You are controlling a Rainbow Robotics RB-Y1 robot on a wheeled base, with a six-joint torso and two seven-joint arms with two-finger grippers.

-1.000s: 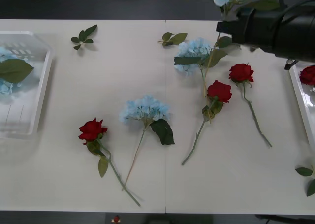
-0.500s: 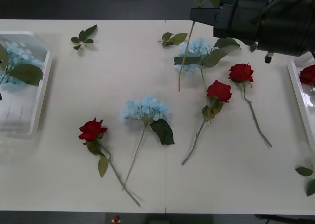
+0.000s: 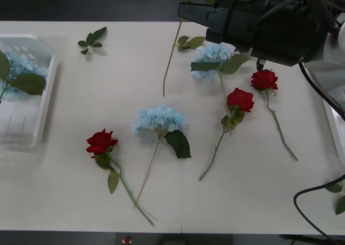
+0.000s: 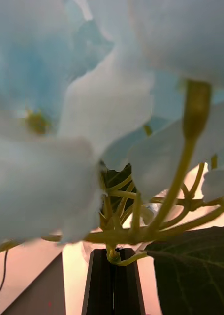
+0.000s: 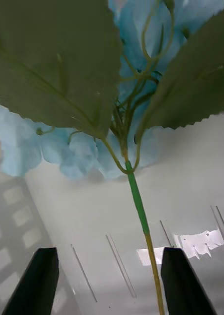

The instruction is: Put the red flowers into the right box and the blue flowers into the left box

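White table [image 3: 64, 191] strewn with flowers [image 3: 159, 119]

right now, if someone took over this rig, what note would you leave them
Right gripper: shut on a blue flower, held high over the table's far side, stem dangling.
Left gripper: open over the left box, a blue flower lying in it.
On the table: two blue flowers and three red flowers.
Left: box the carried flower and all five.
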